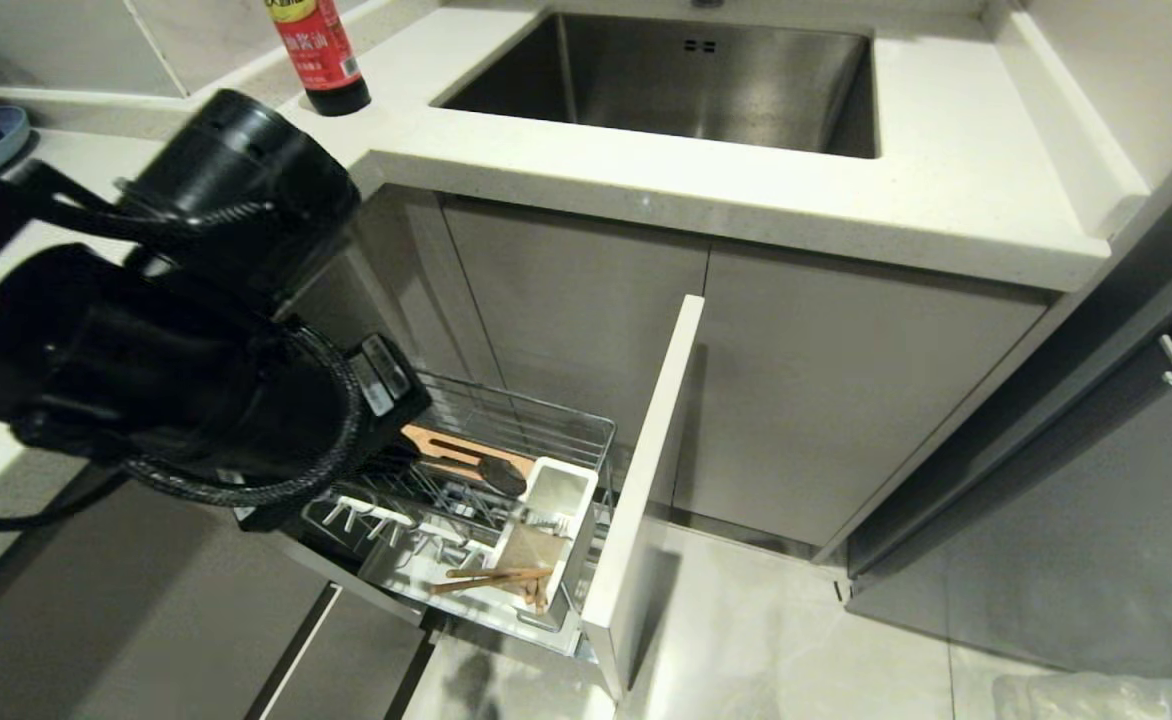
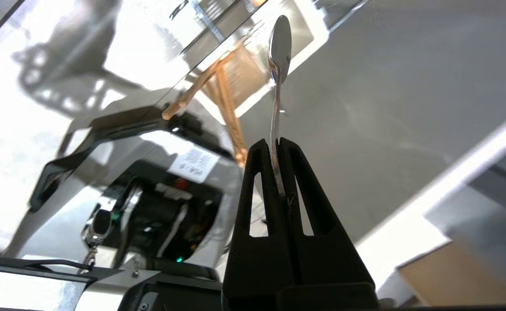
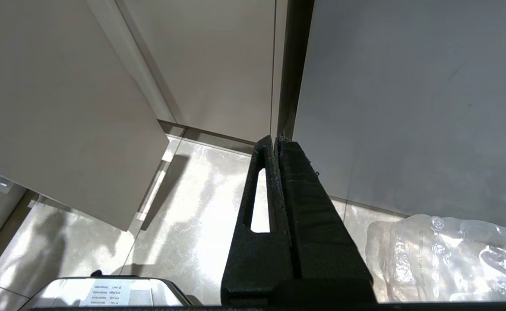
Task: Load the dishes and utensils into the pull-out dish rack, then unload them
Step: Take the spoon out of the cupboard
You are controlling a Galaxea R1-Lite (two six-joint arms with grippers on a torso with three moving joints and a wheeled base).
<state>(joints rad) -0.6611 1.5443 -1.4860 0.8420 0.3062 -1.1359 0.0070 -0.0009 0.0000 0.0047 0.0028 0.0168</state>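
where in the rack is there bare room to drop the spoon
The white caddy's back compartment looks empty. Its front compartment is crowded with the chopsticks. The left gripper holds the spoon above the rack, and the arm hides the rack's left part.

Shiny metal spoon (image 2: 279, 47), wood chopsticks (image 2: 218, 90)

Access to the pull-out rack (image 1: 506, 500) is from above only. Its pale front panel (image 1: 641, 480) closes off the right side, and the counter (image 1: 746, 190) edge overhangs the rear. The left arm (image 1: 166, 380) hangs over the rack's left half, blocking entry there. The white caddy (image 1: 556, 505) stands against the front panel; its near compartment is taken by the chopsticks (image 1: 491, 578), which lean out across the rack floor. The far compartment stands open. The floor (image 1: 776, 640) right of the panel is free.
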